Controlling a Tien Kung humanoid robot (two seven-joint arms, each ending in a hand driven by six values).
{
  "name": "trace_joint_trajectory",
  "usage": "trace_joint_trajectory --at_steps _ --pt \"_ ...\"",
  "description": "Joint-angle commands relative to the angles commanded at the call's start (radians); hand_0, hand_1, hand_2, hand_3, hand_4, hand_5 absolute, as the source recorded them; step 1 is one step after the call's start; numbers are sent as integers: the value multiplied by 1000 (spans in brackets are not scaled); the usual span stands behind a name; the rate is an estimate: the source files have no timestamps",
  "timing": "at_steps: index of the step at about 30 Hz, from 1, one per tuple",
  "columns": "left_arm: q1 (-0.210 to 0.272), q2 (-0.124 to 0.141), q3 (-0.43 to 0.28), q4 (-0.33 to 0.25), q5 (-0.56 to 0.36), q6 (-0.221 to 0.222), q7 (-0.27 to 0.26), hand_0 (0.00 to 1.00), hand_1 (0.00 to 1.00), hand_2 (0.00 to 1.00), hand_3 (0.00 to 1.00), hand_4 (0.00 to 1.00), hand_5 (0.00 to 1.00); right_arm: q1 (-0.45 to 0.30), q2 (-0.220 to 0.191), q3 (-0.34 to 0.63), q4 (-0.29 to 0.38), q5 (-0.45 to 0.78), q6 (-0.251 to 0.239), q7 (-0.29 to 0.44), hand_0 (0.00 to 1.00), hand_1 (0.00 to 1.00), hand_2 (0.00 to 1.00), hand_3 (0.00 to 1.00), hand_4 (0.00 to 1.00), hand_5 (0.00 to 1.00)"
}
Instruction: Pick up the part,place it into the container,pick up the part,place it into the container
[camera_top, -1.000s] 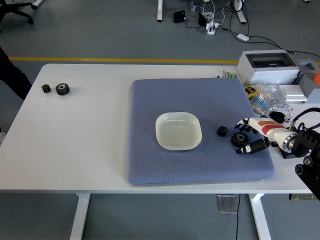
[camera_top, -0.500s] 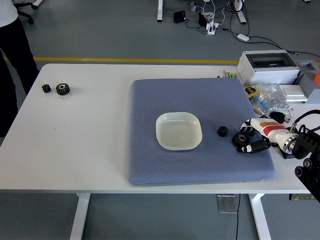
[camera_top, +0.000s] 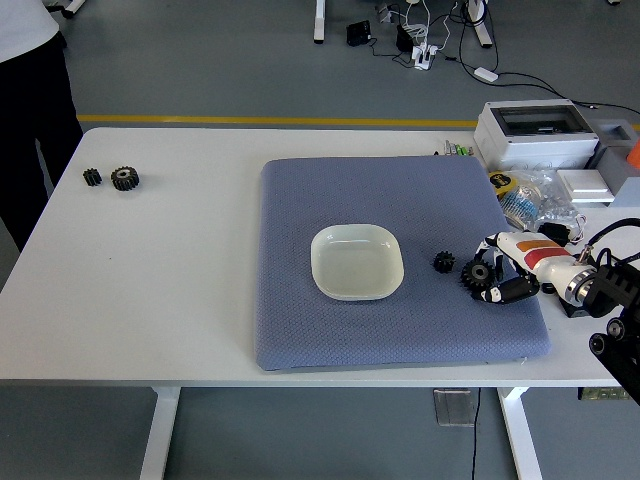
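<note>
Right hand: fingers curled around larger gear, right of the dish. Smaller gear: between dish and hand. Both likely metal: rigid, dense, toothed; grip across the rim. Far-left tabletop: two more gears.

I take the container as my landmark: it sits on the mat, about at the mat's middle, and the mat lies on the table. Right of the container, on the mat, lies a small gear, and just right of that a larger gear sits within my right hand, which reaches in from the right. Far left of the container, off the mat, two more gears lie side by side. Behind and right of it stands a box. A person stands beyond the table's far left corner.
</note>
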Motion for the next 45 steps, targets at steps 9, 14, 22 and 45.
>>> trace_joint_trajectory --at_steps 9,14,22,45 --pt "0 2 0 0 3 0 0 717 677 686 570 609 570 11 -3 23 64 -23 24 -15 2 44 150 340 873 344" --pt "0 5 3 0 2 -1 -1 717 679 686 570 609 570 43 4 17 131 -65 25 -23 2 39 143 338 866 361" --pt "3 8 5 0 4 -1 1 717 678 684 569 609 570 142 47 -79 184 -51 40 -44 2 44 159 342 872 365" --pt "-5 13 33 0 -15 -2 -5 717 678 684 569 609 568 279 195 -288 53 -116 -6 -73 467 588 739 826 998 431"
